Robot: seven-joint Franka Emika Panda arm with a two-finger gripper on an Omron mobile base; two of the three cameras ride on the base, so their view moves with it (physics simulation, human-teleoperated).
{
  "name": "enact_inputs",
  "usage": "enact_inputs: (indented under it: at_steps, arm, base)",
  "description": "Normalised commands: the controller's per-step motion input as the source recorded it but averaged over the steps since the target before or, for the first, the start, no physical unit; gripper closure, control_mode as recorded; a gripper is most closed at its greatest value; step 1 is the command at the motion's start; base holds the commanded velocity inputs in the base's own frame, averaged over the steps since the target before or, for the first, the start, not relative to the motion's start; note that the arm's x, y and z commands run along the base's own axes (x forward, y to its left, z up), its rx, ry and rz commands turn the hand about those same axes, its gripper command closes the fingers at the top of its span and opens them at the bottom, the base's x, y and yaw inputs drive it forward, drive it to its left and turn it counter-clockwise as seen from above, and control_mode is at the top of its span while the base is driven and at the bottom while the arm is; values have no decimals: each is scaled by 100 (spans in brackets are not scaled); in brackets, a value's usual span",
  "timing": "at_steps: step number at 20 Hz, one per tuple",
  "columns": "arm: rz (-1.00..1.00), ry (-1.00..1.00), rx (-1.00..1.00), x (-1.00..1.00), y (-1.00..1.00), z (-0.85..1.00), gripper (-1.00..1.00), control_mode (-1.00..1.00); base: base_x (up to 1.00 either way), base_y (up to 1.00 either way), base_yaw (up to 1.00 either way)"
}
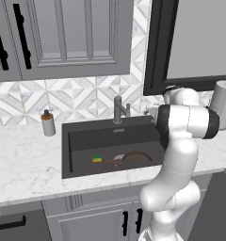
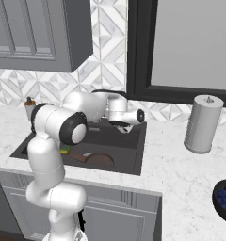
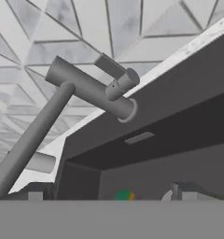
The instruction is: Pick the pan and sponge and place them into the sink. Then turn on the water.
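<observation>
The dark brown pan (image 1: pixel 135 157) lies in the sink (image 1: pixel 82 141) with its handle pointing left. The green and yellow sponge (image 1: pixel 97 159) rests on the basin floor beside the handle's end. In the right base view the pan (image 2: pixel 99 159) lies at the basin's front, and the sponge (image 2: pixel 65 150) peeks out behind my arm. My gripper (image 2: pixel 122 127) hovers over the basin's back right, open and holding nothing. In the hand view its fingertips (image 3: pixel 34 194) stand wide apart below the faucet (image 3: pixel 88 89), which slants across the view with its lever (image 3: pixel 117 77) on top. The water is out of view.
A grey soap dispenser (image 1: pixel 48 123) stands on the counter left of the sink. A paper towel roll (image 2: pixel 203 123) stands on the right counter, and a dark bowl of blue berries (image 2: pixel 225 197) sits near the front right edge. A window frame (image 2: pixel 138 52) rises behind the sink.
</observation>
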Motion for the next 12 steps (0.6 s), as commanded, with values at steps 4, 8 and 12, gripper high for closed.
enact_inputs:
  at_steps: [4,8,12]
  arm:
    - [-2,0,4,31,9,-1,-100,-100]
    - [0,0,2,28,4,-2,-100,-100]
    - [0,3,1,22,0,0,-100,-100]
  base:
    - [0,0,0]
    - [0,0,0]
    - [0,0,0]
